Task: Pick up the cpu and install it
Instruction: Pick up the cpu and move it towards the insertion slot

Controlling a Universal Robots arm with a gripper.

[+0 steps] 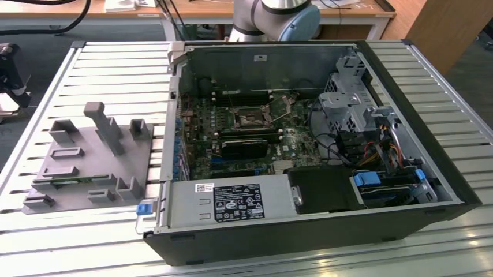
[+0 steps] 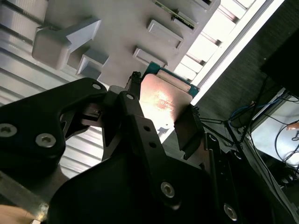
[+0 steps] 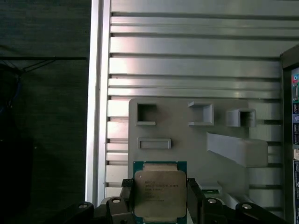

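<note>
The cpu (image 3: 160,193) is clamped between the two black fingers (image 3: 193,198) of the gripper (image 3: 161,207), one finger on each of two opposite edges. The jaws are set wide, at the chip's own width.

Look: a flat square chip with a silvery-grey metal lid, stepped at its edges, on a green board seen as a thin rim. Faint print is seen on the lid. In the second wrist view the cpu (image 2: 164,100) is washed by a warm pinkish glare, with the gripper (image 2: 161,114) closed around it.

Axis: the outline is square, so no long axis can be told. The lid is turned flat toward the first wrist camera, and the edges are lined up with the slats of the table (image 3: 187,56).

The grey tray (image 3: 187,149) is seen behind the chip in both wrist views. The gap between chip and tray cannot be judged.

In the exterior view the tray (image 1: 77,173) is laid on the slatted table (image 1: 115,63), on the exterior view's left of the open computer case (image 1: 308,242). The socket (image 1: 253,120) is seen mid-board, well apart from the tray.

Hidden: one edge of the chip is cut off by the frame in the first wrist view. In the second wrist view one corner is covered by the gripper body.
</note>
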